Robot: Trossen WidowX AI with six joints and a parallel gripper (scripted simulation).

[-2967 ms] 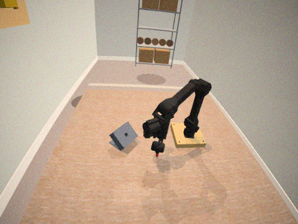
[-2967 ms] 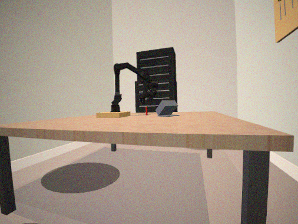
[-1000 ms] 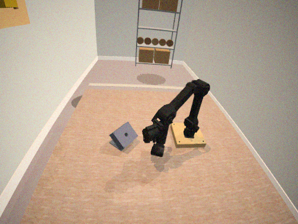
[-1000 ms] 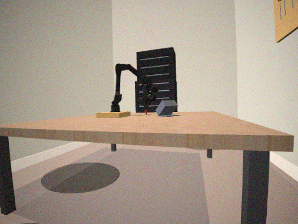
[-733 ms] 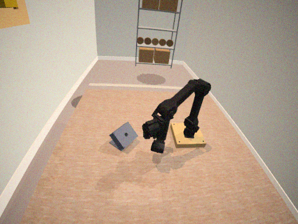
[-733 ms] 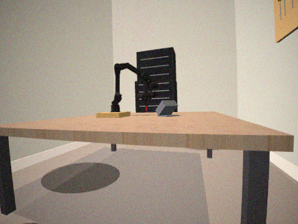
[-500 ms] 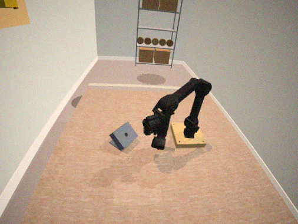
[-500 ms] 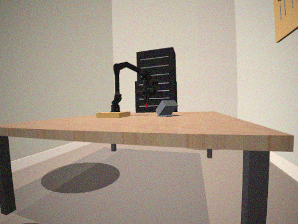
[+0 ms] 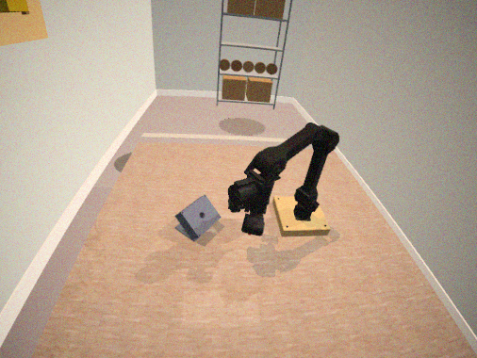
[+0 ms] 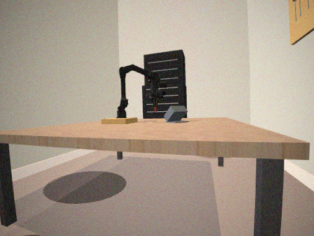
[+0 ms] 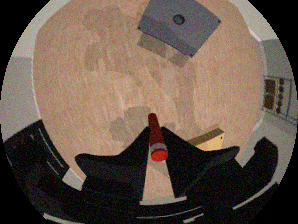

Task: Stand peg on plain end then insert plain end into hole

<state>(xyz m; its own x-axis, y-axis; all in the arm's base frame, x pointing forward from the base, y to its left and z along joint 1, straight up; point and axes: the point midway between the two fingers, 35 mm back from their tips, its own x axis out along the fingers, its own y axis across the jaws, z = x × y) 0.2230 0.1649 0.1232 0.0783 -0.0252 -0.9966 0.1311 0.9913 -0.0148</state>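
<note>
- Peg's surroundings first: the wooden table (image 10: 198, 140) is the largest thing, its near edge running across the exterior view, with broad bare wood around the work area on every side in the top view.
- Black arm (image 9: 316, 160) rises from a yellow base plate (image 9: 284, 225) and folds over toward 9 o'clock in the top view; the plate lies well inside the table's right edge.
- Sloped panel (image 9: 198, 218), grey-blue, stands at about 9 o'clock from the gripper in the top view, apart from it, with a strip of open table between them; its single dark hole (image 9: 202, 215) sits in the raised face.
- Gripper (image 9: 253, 225) points down above the table, jaws pinching the peg.
- Peg (image 11: 156, 137) is red, short and round, held off the wood between the dark fingers; in the wrist view it points toward 12 o'clock, toward the panel. In the exterior view its red tip hangs below the gripper, above the table top. Its white band cannot be made out.
</note>
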